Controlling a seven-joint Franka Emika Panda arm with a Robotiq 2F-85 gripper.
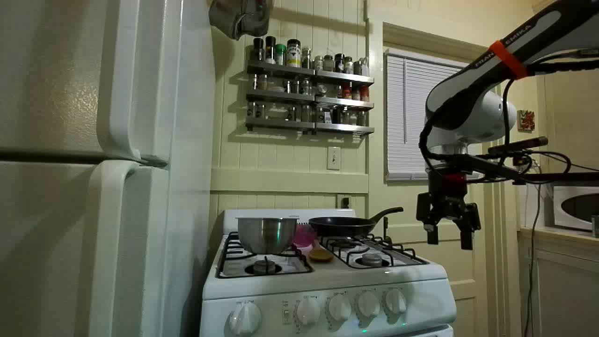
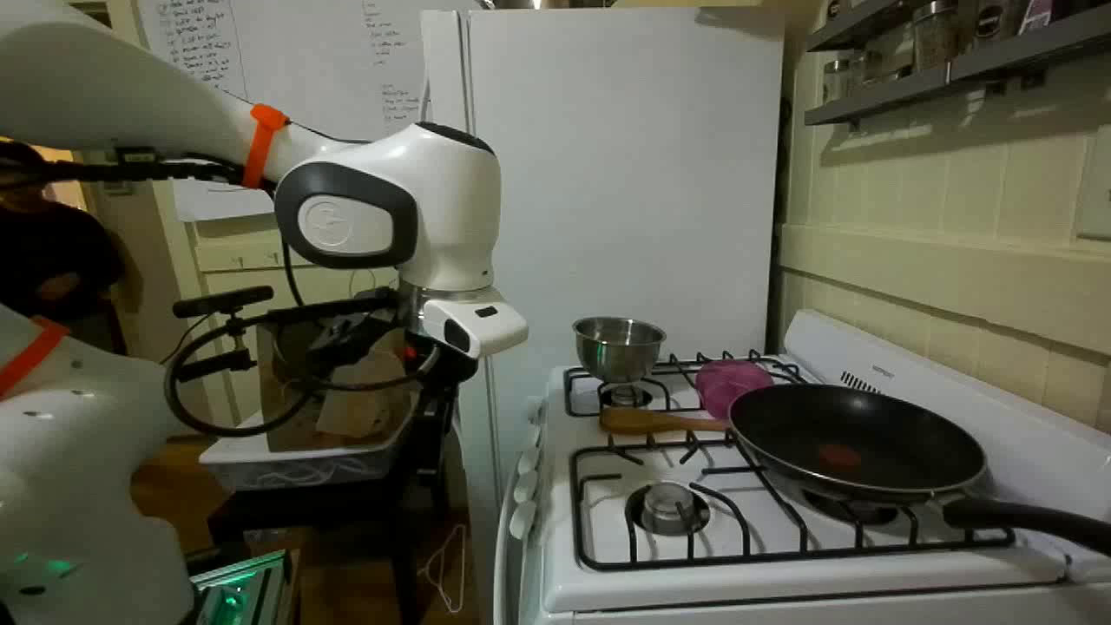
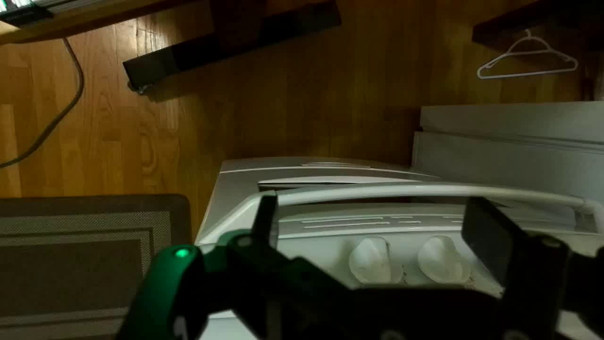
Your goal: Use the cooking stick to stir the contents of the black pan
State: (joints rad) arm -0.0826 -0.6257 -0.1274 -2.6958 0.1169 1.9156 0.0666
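The black pan (image 1: 340, 226) sits on the back burner grate of the stove, its handle pointing to one side. It also shows in an exterior view (image 2: 903, 438), with a reddish-orange patch on its inside bottom. The wooden cooking stick (image 2: 660, 422) lies on the stove between the grates, its broad end toward the front; its far end is hidden behind the pan. The stick's rounded end also shows in an exterior view (image 1: 321, 255). My gripper (image 1: 449, 239) is open and empty, in the air to the front of the stove. In the wrist view the open fingers (image 3: 370, 215) frame the oven handle and knobs below.
A shiny steel pot (image 2: 619, 347) stands on the other grate. A pink round object (image 2: 733, 388) lies between pot and pan. Stove knobs (image 1: 339, 310) and the oven handle (image 3: 424, 190) jut out in front. A tall fridge (image 1: 135, 234) stands beside the stove.
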